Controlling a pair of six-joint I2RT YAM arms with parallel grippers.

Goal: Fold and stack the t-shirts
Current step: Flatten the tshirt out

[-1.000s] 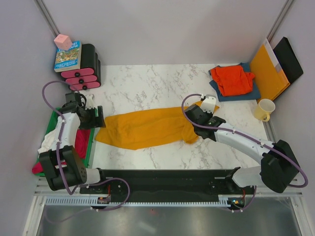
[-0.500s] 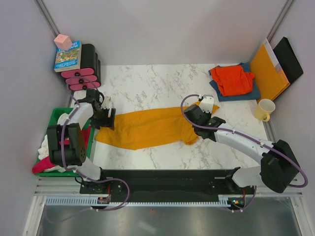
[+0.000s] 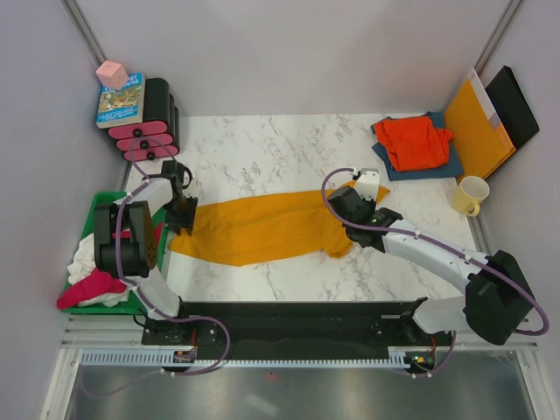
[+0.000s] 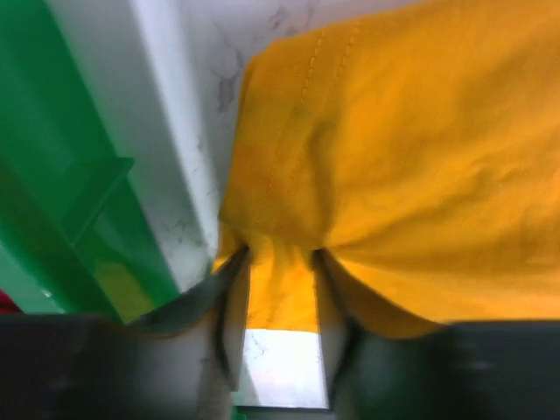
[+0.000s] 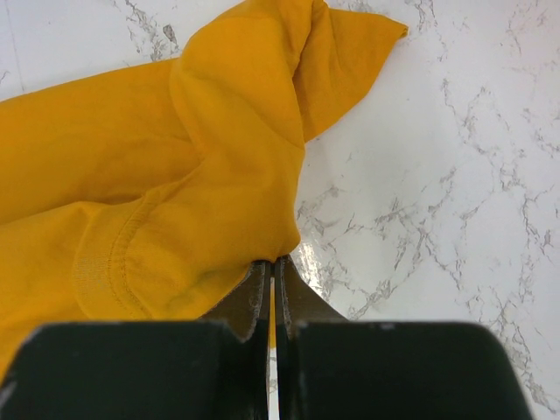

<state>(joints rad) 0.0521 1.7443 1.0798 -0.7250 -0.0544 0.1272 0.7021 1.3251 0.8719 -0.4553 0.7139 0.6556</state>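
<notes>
- Wrinkled mustard-yellow t-shirt (image 3: 262,229) lies stretched across the bench (image 3: 262,149), mid-frame.
- Left fingers (image 4: 229,306) straddle its bunched left hem, half-closed; I cannot tell whether they grip it.
- Right fingers (image 5: 254,297) pinch its right fold.
- Green bin (image 3: 91,219), lower left, holds white cloth (image 3: 83,258) and magenta cloth (image 3: 87,289).

A large mustard-yellow cloth t-shirt (image 3: 262,229) lies stretched and rumpled across the table (image 3: 262,144). A folded red-orange t-shirt (image 3: 414,142) rests on a dark blue t-shirt (image 3: 435,167), far right. A magenta t-shirt (image 3: 87,287) and white t-shirt (image 3: 83,255) lie crumpled, near left.
</notes>
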